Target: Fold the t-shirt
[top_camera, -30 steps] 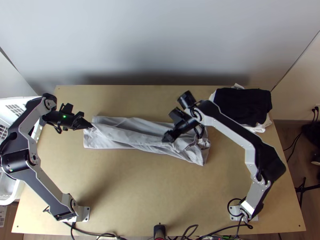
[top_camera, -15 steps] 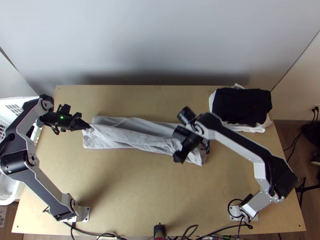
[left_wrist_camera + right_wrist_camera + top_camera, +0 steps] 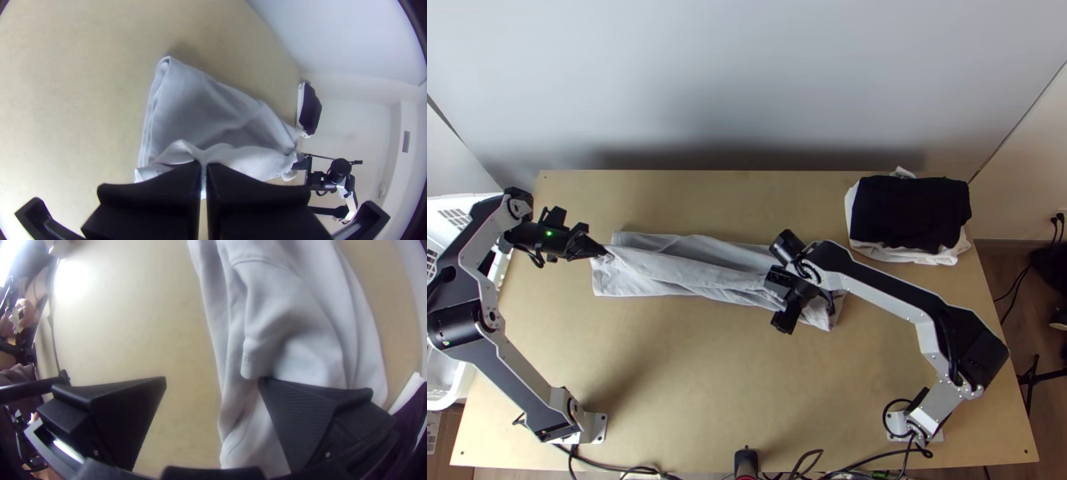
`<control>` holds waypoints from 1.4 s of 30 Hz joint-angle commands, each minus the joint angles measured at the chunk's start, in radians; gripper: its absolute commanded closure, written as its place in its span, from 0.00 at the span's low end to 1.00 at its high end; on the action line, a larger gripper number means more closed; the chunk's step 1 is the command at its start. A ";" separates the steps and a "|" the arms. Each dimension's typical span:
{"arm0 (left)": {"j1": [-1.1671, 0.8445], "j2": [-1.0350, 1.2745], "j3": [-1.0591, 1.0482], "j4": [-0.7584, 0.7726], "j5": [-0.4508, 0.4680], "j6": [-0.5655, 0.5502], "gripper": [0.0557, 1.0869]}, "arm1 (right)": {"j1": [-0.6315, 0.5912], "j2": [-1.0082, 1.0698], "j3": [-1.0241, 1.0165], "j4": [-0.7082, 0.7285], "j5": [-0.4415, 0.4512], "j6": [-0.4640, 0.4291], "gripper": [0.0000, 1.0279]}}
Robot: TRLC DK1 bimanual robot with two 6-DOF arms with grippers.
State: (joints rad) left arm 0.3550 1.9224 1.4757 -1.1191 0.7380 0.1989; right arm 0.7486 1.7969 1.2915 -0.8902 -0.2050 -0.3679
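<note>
The light grey t-shirt (image 3: 683, 272) lies as a long, narrow, wrinkled strip, folded in layers, across the middle of the table. At its left end my left gripper (image 3: 601, 252) pinches a raised upper layer; in the left wrist view the left gripper (image 3: 203, 166) is shut on that fold of the t-shirt (image 3: 200, 106). My right gripper (image 3: 784, 323) is over the near edge toward the strip's right end. In the right wrist view the right gripper (image 3: 212, 381) stands open, one finger above the t-shirt (image 3: 302, 302), the other over bare wood.
A stack of folded cloths, black (image 3: 911, 212) on white (image 3: 939, 258), lies at the table's far right corner. A white basket (image 3: 463, 384) stands beside the table's left edge. Bare wood (image 3: 699, 384) stretches between the t-shirt and the near edge.
My right gripper has moved toward the near edge and slightly right, to the strip's border. My left gripper has stayed in place, still holding the cloth.
</note>
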 commanded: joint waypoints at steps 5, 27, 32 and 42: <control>0.018 0.000 -0.005 -0.008 0.001 0.011 0.96 | -0.025 -0.027 0.095 0.022 0.009 0.026 0.06; -0.002 -0.010 -0.043 -0.018 0.017 0.005 0.96 | -0.097 0.104 0.117 0.290 0.119 0.146 0.06; 0.001 -0.013 -0.052 -0.018 0.029 0.014 0.96 | -0.111 0.122 0.117 0.329 0.161 0.196 0.06; -0.001 -0.037 -0.061 0.001 0.136 0.073 0.05 | -0.137 0.136 0.132 0.352 0.303 0.357 0.06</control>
State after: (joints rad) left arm 0.3508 1.9018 1.4212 -1.1229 0.7956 0.2447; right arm 0.6319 1.9263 1.4132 -0.5564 0.0204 -0.1020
